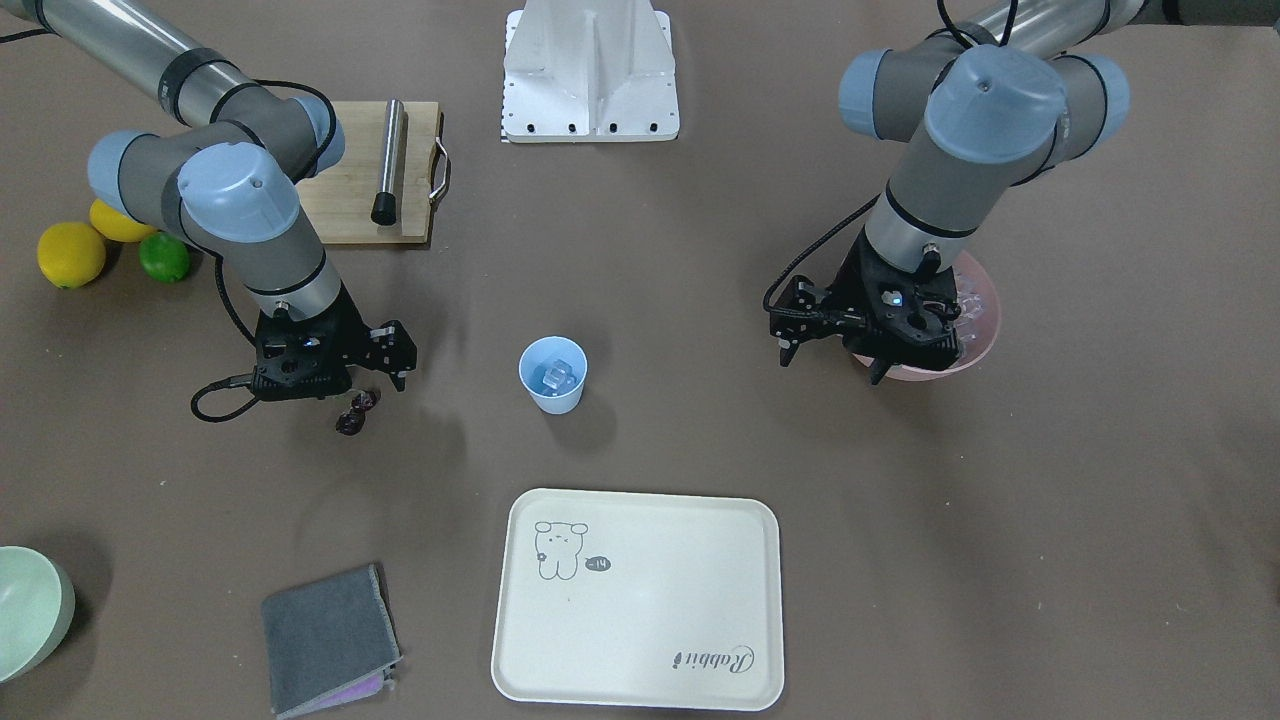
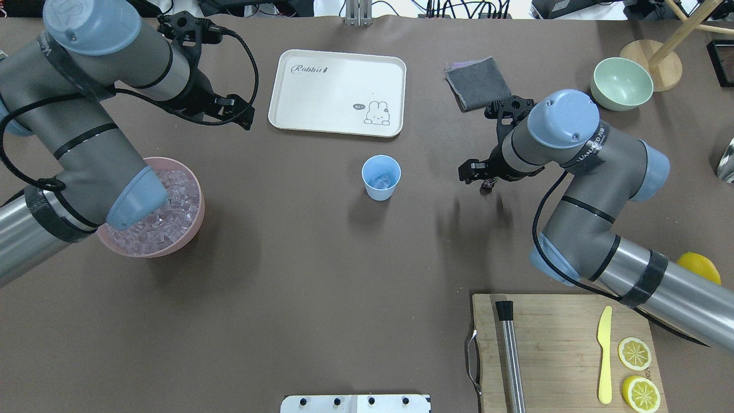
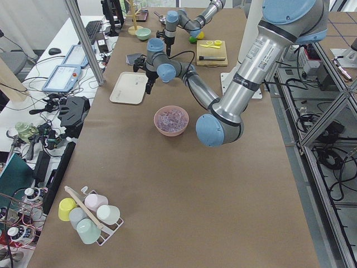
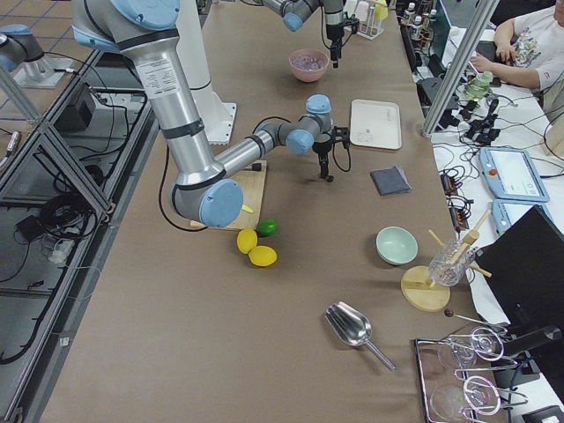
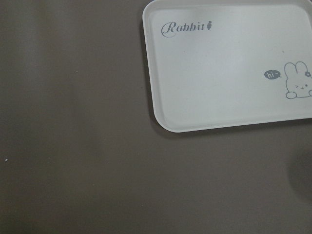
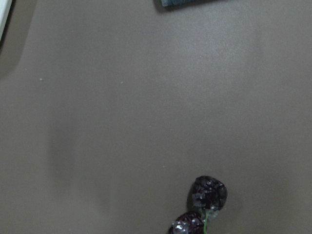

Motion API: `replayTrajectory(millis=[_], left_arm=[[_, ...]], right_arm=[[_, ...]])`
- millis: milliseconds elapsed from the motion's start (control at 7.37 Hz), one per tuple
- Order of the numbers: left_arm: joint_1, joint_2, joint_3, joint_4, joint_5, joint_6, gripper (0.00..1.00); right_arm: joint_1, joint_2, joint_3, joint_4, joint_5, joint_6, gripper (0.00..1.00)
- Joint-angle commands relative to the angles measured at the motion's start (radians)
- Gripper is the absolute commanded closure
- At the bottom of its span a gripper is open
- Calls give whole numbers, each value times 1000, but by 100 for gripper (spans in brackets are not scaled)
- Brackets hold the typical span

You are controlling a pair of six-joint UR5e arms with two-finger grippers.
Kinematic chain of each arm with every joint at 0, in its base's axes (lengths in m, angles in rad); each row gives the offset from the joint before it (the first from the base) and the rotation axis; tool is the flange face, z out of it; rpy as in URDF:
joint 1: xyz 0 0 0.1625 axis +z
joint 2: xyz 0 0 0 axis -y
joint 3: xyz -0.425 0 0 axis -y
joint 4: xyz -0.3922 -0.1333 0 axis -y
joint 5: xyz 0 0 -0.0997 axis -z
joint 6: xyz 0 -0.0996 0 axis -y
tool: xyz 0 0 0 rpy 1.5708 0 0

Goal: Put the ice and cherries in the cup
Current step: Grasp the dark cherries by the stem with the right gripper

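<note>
Halfway there, we judge: ice cubes [image 1: 555, 375] already lie in the light blue cup [image 1: 552, 400] at mid-table. In the overhead view, the cherries [image 1: 354, 413] are at the cup's three o'clock, not yet delivered. The right gripper [image 2: 485, 183] is just above them; we cannot tell whether it is pinched on their stems. The left gripper [image 1: 878, 372] hovers at ten o'clock beside the rabbit tray [image 2: 298, 123]; it is open and empty.

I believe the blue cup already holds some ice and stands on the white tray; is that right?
Not quite: the cup does hold ice, but it stands on the table, apart from the tray, as the overhead exterior view shows.
</note>
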Motion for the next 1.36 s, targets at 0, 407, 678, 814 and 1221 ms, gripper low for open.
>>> replayTrajectory(millis=[0,407,678,814,1221], left_arm=[[0,-2,-7,2,-1,-11,2],[13,-3,-6,2,0,-20,2],[14,-1,1,0,5,-18,2],[19,-1,2,0,11,-18,2],[36,-1,1,-15,33,-28,2]], right_arm=[[-6,11,-21,0,-29,-17,19],[-4,11,-21,0,-43,-36,52],[-4,11,-20,0,-43,-27,70],[-4,11,-20,0,-43,-27,76],[-3,7,-18,-2,-54,-28,100]])
